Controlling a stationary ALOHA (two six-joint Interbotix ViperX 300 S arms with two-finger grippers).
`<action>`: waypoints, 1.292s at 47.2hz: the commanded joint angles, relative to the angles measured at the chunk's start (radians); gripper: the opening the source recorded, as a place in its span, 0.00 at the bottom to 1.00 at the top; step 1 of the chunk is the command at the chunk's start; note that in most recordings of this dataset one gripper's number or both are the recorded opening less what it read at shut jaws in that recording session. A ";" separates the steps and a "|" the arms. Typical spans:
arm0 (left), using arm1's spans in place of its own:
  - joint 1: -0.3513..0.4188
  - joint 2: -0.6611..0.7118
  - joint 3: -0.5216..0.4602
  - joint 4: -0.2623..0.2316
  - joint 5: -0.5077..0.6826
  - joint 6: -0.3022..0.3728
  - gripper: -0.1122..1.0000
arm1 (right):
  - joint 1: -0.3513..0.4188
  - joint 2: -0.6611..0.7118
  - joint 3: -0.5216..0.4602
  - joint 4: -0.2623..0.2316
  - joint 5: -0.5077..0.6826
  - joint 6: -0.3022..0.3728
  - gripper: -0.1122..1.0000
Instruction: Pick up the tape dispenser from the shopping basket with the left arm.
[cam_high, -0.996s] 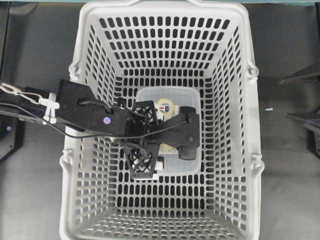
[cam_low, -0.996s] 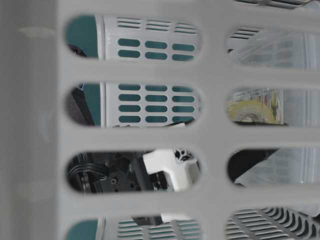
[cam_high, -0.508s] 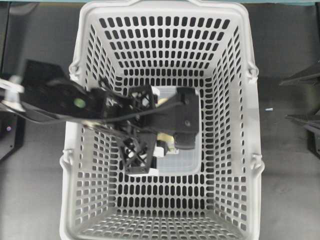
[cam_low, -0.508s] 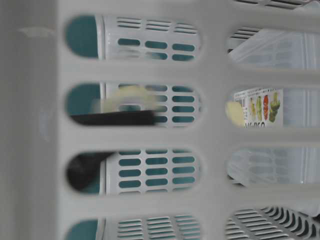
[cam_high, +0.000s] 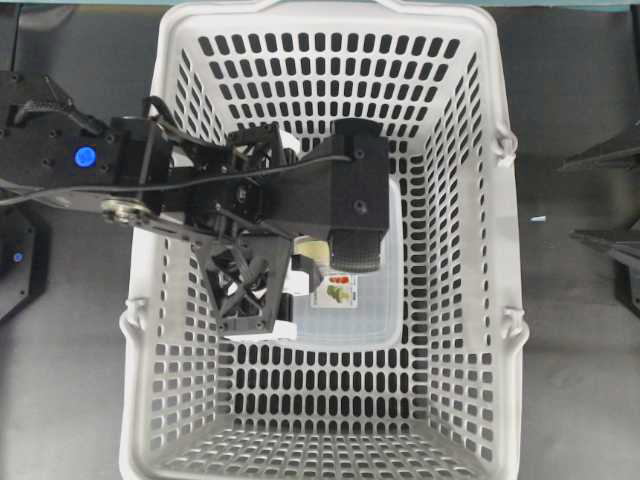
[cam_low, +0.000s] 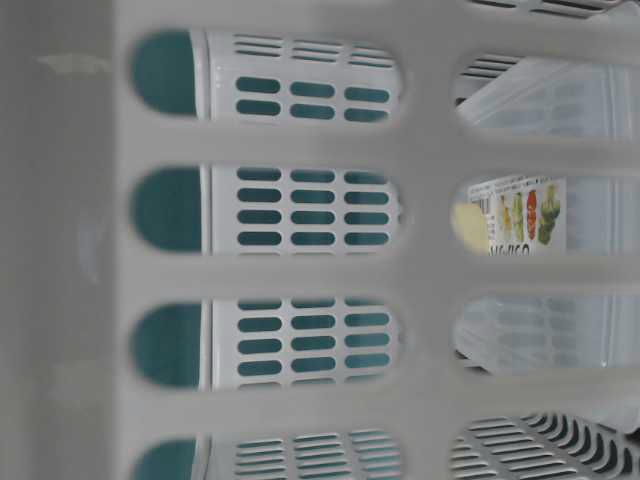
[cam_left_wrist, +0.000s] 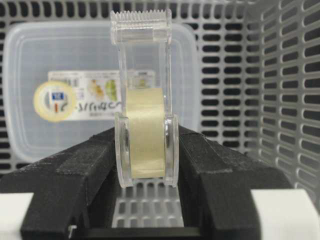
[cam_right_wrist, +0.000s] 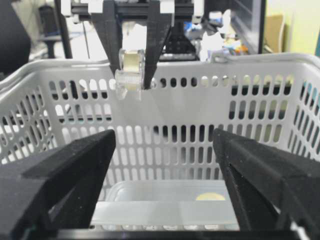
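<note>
Now that the left gripper (cam_left_wrist: 146, 150) has come up from the floor of the shopping basket (cam_high: 480, 240), where it sat low over the clear container (cam_left_wrist: 30, 100) a second ago, the tape dispenser (cam_left_wrist: 145, 100) rides with it, level with the rim in the right wrist view. The lift looks all but done. Both black fingers (cam_left_wrist: 85, 165) are clamped on the dispenser's flat sides at the roll, its toothed cutter poking out beyond the tips. The right gripper (cam_right_wrist: 162, 170) hangs wide apart and empty, near the basket's right side.
</note>
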 joint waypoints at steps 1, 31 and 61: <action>0.002 -0.020 -0.020 0.003 -0.003 0.002 0.37 | 0.002 0.006 -0.008 0.003 -0.006 0.000 0.78; 0.003 -0.021 -0.009 0.003 -0.003 0.000 0.37 | 0.002 0.006 -0.008 0.003 -0.006 0.000 0.78; 0.003 -0.020 0.002 0.003 -0.003 -0.002 0.37 | 0.002 0.006 -0.008 0.003 0.015 0.000 0.78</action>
